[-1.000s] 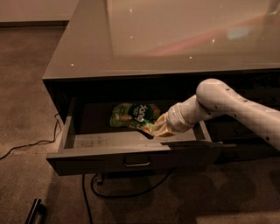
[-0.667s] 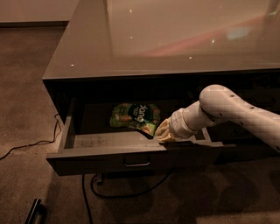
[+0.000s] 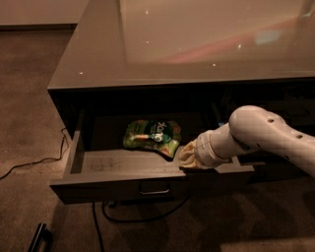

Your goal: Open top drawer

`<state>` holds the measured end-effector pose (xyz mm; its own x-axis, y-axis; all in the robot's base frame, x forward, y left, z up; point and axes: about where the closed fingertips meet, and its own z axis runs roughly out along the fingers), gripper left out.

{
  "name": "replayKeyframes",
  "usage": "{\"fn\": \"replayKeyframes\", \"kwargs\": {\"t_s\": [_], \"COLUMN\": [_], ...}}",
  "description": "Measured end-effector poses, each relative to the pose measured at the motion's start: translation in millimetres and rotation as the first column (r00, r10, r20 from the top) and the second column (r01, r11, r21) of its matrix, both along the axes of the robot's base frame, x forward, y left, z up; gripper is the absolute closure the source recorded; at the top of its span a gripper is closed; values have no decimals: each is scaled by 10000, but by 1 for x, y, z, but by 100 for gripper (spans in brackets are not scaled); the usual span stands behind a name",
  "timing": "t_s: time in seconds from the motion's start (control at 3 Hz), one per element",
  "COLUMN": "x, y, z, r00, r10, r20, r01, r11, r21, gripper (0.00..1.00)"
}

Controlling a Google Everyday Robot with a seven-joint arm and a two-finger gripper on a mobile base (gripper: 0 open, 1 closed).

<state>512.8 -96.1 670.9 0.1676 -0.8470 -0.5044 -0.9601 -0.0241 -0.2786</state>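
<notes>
Top drawer [image 3: 98,188] stands well out from under the tabletop [image 3: 197,49], grey floor exposed, green bag [image 3: 152,137] toward the back. Gripper [image 3: 189,156] sits at the front lip, 1 o'clock of the handle [image 3: 154,189]. Spread or pinching, I cannot tell. My read: opening essentially done; only letting go remains.

Dim rm, warm low light. Brown carpet [image 3: 29,113] all over floor. Pale wall strip [image 3: 39,12] far left. Big dark grey cabinet [image 3: 64,83] centre-right w/ glossy top [image 3: 197,49]: pinkish glare, small light specks. Black cable [image 3: 29,163] on carpet left, another cable [image 3: 138,217] under cabinet front. Black bar-like thing [image 3: 38,237] near left, can't ID. Gripper [image 3: 189,157] at cabinet front, right of centre.
</notes>
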Motion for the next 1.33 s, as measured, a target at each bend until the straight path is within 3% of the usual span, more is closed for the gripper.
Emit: {"fn": "replayKeyframes", "kwargs": {"t_s": [0.33, 1.33], "x": [-10, -10], "y": [0, 0], "z": [-1, -1], "r00": [10000, 10000], "r10": [65, 66], "r20": [-73, -74], "r01": [-66, -67], "r11": [9999, 9999], "r21": [-138, -138], "gripper": [81, 12]}}
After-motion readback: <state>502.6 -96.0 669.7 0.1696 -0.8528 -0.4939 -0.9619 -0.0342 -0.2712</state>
